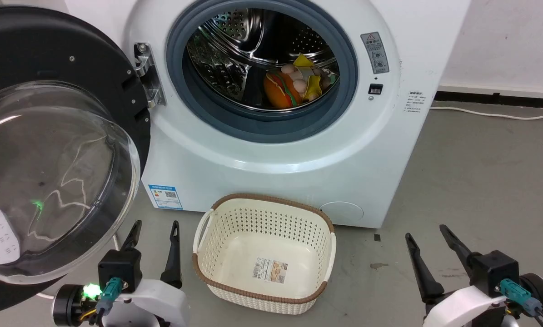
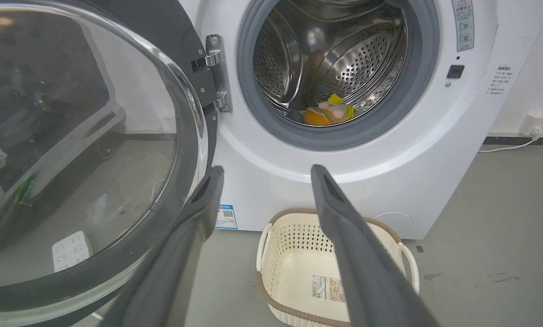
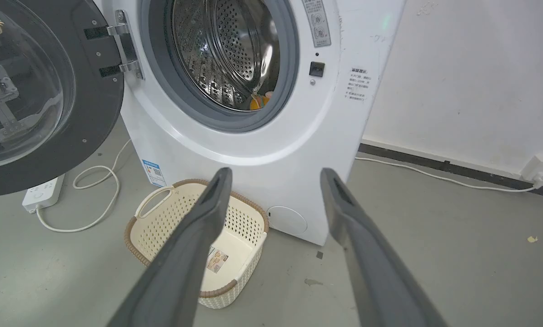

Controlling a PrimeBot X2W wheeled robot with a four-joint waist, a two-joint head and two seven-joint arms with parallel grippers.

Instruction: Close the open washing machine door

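Observation:
The washing machine (image 1: 271, 159) stands white and boxy before me, its porthole uncovered, with soft toys (image 1: 294, 86) lying in the steel drum. The washing machine door (image 1: 48, 172) is swung wide open to the left on its metal hinge (image 1: 146, 75), its black rim and glass bowl facing me. In the left wrist view the door (image 2: 80, 150) bulges close beside my left finger. My left gripper (image 1: 156, 228) is open just right of the door's lower edge, holding nothing. My right gripper (image 1: 428, 231) is open low at the right, over bare floor.
A cream perforated basket (image 1: 264, 290) with a brown rim sits on the floor in front of the machine, between my grippers. A white power strip (image 3: 42, 193) and its looping cable (image 3: 94, 190) lie under the door. A wall socket (image 3: 541, 170) and cable run along the right wall.

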